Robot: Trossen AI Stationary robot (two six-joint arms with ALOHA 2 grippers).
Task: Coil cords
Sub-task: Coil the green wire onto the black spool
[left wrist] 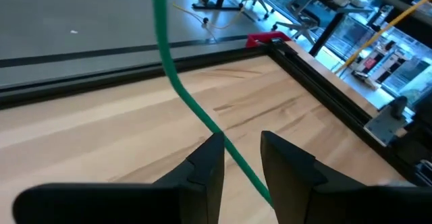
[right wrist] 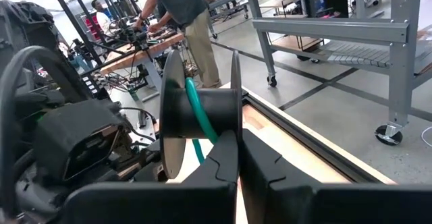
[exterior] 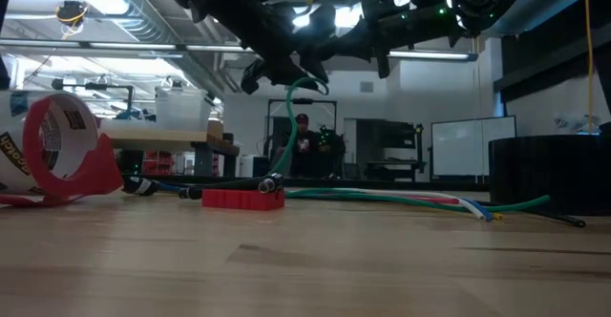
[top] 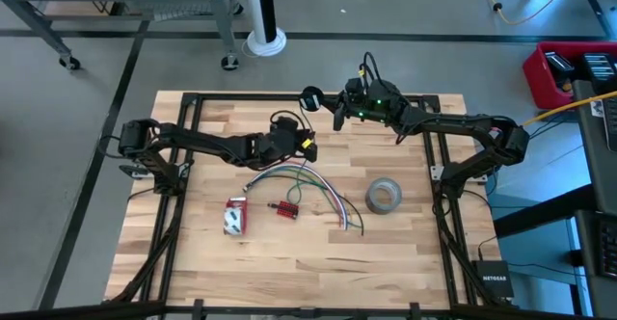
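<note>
We are mid-wind: our left gripper (left wrist: 241,160) has the green cord (left wrist: 177,82) loose between its parted fingers above the table's far middle, feeding the black spool (right wrist: 201,116) clamped in our right gripper (right wrist: 239,158), so next comes another wrap under tension.

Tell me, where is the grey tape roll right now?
In the high view the grey tape roll lies flat on the table's right half, just right of the loose cords and below the right arm.
</note>
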